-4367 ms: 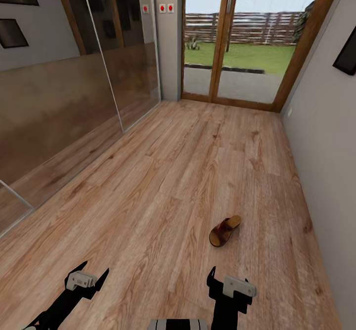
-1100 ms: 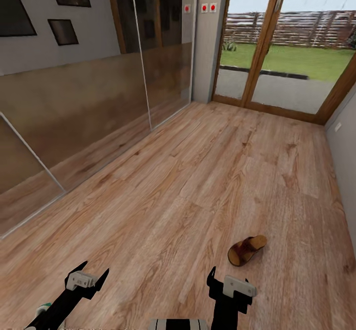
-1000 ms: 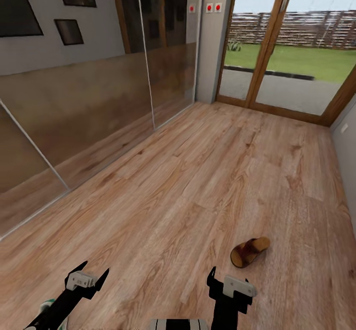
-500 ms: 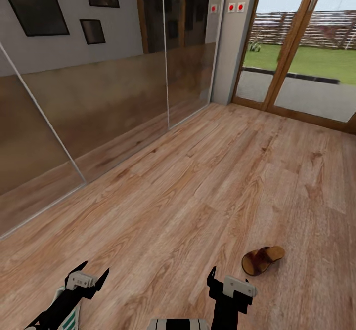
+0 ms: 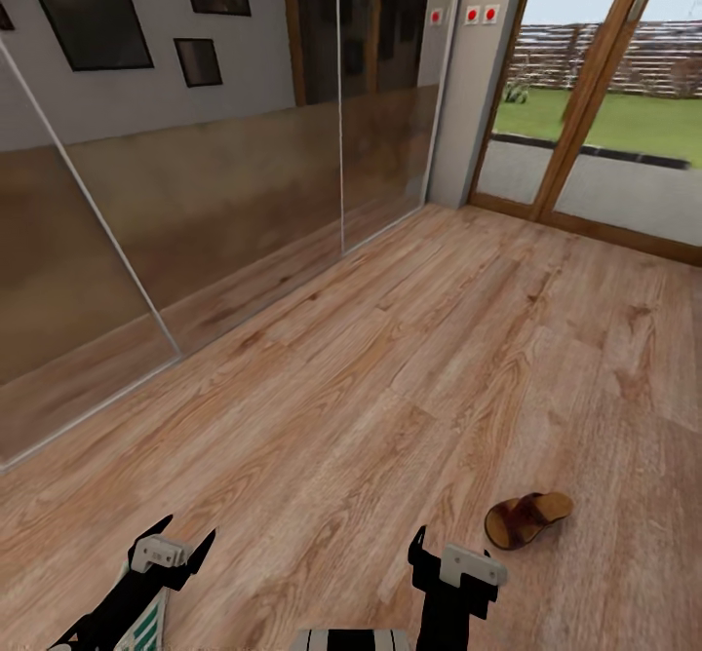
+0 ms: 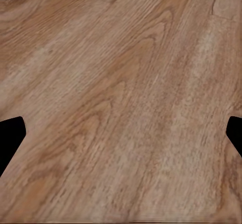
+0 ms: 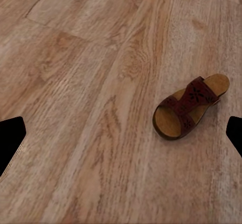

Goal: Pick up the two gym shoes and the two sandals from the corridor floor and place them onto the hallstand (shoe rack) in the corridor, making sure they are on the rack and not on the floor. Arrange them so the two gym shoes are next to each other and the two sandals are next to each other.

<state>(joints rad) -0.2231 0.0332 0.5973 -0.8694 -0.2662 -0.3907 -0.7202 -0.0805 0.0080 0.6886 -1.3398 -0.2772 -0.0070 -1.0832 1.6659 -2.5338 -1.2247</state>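
Sandal (image 5: pixel 527 520), dark brown with a tan sole, is seen lying flat on the corridor floor (image 5: pixel 409 368) at the lower right of the head frame, just beyond the right hand (image 5: pixel 441 558). A strip of a gym shoe (image 5: pixel 146 620), white with green stripes, is glimpsed at the lower left beneath the left hand (image 5: pixel 174 552). Both hands are held spread and empty above the planks. Mirrored sliding panels (image 5: pixel 195 203) fill the left, glazed doors (image 5: pixel 595 115) the upper right.
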